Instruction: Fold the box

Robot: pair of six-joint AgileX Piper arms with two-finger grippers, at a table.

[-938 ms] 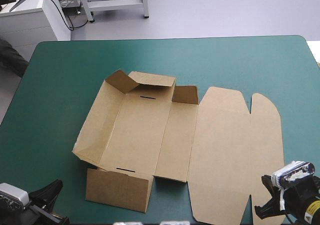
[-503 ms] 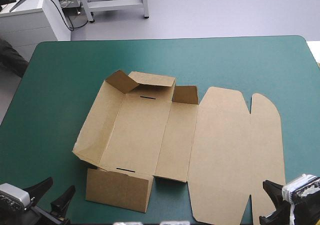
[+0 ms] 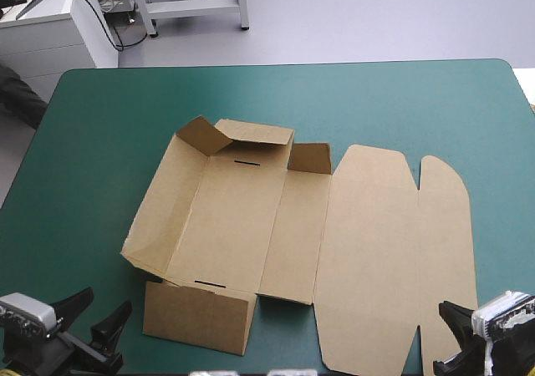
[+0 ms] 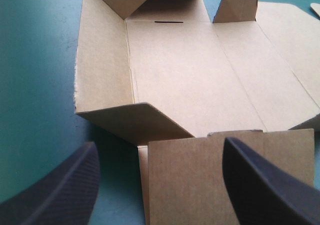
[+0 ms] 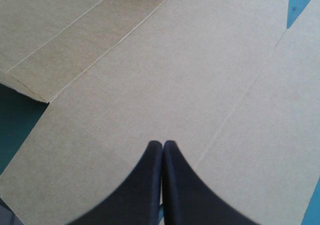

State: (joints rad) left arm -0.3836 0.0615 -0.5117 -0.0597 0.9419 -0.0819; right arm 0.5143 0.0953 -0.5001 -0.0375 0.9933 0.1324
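- Box (image 3: 251, 226) count one: brown, mid-table on teal-green cover (image 3: 401, 109), left wall and far flaps raised, lid panels flat toward the right
- Grippers count two, both at table's near edge
- Left gripper (image 4: 160, 146): black fingers spread wide, near flap just ahead
- Right gripper (image 5: 162, 150): fingers pressed together in one point over flat lid panel, contact with board unclear
- Both partly cut off in high view
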